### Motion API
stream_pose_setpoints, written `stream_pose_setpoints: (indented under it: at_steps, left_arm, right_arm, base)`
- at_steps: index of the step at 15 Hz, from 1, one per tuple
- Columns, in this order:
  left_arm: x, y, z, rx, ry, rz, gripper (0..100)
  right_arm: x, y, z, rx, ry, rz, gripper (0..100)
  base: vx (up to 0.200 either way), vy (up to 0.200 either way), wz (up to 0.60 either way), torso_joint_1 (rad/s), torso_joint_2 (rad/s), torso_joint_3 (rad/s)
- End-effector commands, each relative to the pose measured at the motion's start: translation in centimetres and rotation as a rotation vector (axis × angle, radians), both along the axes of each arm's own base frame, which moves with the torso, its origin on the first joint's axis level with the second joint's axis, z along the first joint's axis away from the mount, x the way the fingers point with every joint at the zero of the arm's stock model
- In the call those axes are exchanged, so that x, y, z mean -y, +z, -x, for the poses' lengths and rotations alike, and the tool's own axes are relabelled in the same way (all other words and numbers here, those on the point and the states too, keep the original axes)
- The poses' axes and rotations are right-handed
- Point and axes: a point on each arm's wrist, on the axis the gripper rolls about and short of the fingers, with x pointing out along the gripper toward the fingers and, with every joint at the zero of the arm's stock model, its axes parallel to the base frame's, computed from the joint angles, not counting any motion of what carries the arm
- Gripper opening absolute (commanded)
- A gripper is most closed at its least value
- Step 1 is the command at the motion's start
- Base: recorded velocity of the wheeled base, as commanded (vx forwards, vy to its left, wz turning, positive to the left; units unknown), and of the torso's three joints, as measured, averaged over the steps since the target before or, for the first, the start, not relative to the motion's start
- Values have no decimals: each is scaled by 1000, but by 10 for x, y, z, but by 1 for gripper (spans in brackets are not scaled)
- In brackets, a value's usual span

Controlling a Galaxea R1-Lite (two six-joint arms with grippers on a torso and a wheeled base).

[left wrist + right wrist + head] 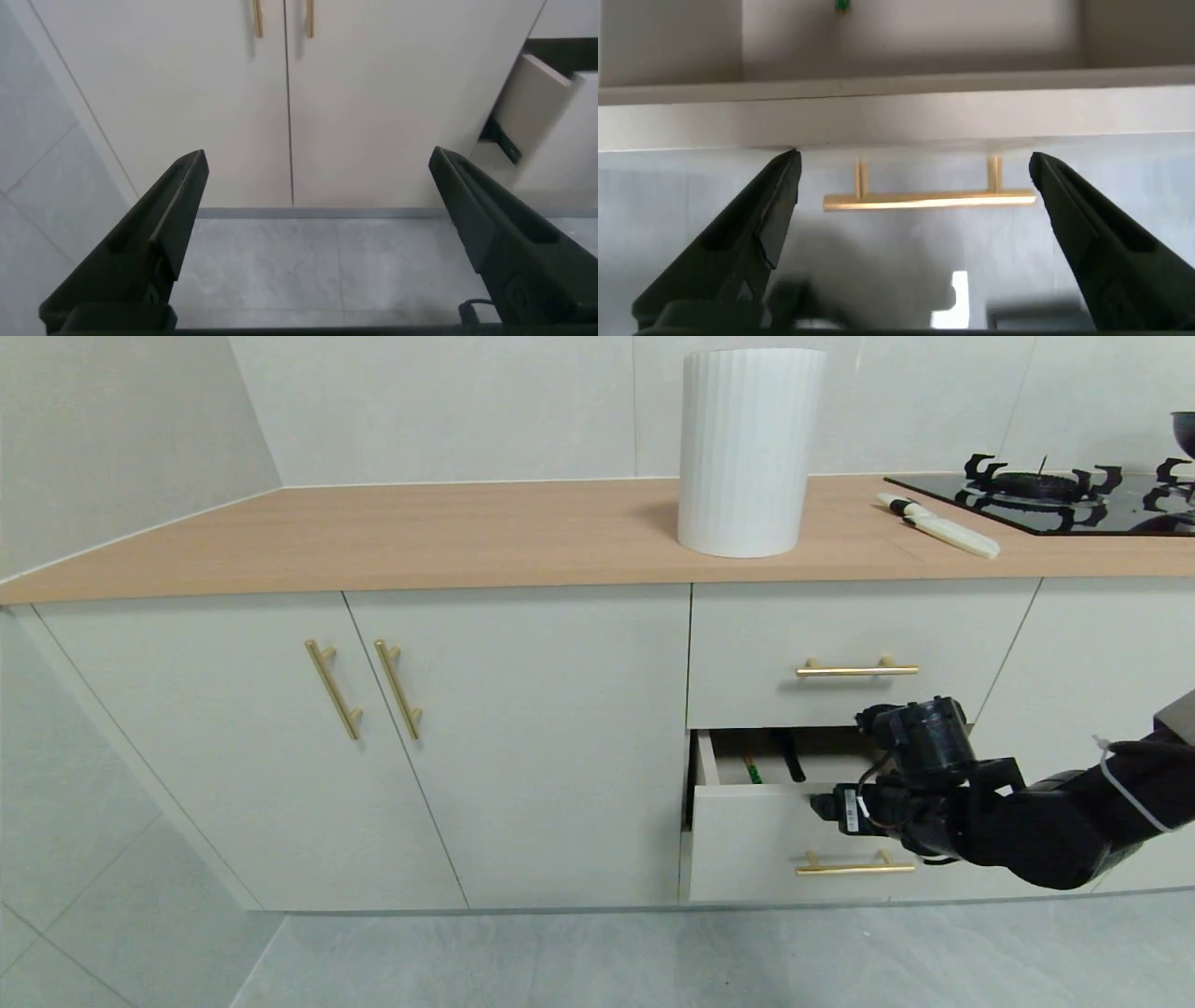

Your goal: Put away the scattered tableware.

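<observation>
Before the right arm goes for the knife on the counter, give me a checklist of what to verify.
1. Lower drawer open: ok, partly pulled out.
2. Right claw open and empty: ok.
3. Left claw open and empty: ok.
4. Knife lying free on the countertop: ok, beside the stove.
5. Space in the drawer for it: cannot tell, inside mostly hidden.

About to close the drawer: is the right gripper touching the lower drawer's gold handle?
Apart. The head view shows the right gripper up near the drawer front top edge, with bare front between its open jaws and the gold handle below.
</observation>
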Motion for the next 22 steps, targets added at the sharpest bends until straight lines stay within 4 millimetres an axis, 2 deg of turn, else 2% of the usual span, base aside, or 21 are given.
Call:
stream_pose_setpoints:
  at_steps: [1, 7, 12, 16, 22]
  left_arm:
    - [0, 0, 0, 0, 0, 0, 100]
    - [0, 0, 0, 0, 0, 0, 100]
    - [0, 0, 0, 0, 0, 0, 100]
    - [0, 0, 0, 0, 0, 0, 100]
    - [0, 0, 0, 0, 0, 0, 100]
  right_arm:
    - [-2, -16, -14, -13, -1, 12, 100]
    - [-3, -34, -35, 116, -23, -34, 100]
    - [6, -46, -48, 181, -52, -55, 100]
    - [19, -59, -68, 226, -99, -68, 100]
    - [34, -59, -79, 247, -143, -70, 100]
  base:
    - [0, 0, 0, 0, 0, 0]
    - [0, 0, 0, 0, 0, 0]
    - [0, 0, 0, 0, 0, 0]
    - [0, 0, 0, 0, 0, 0]
    - [0, 0, 0, 0, 0, 0]
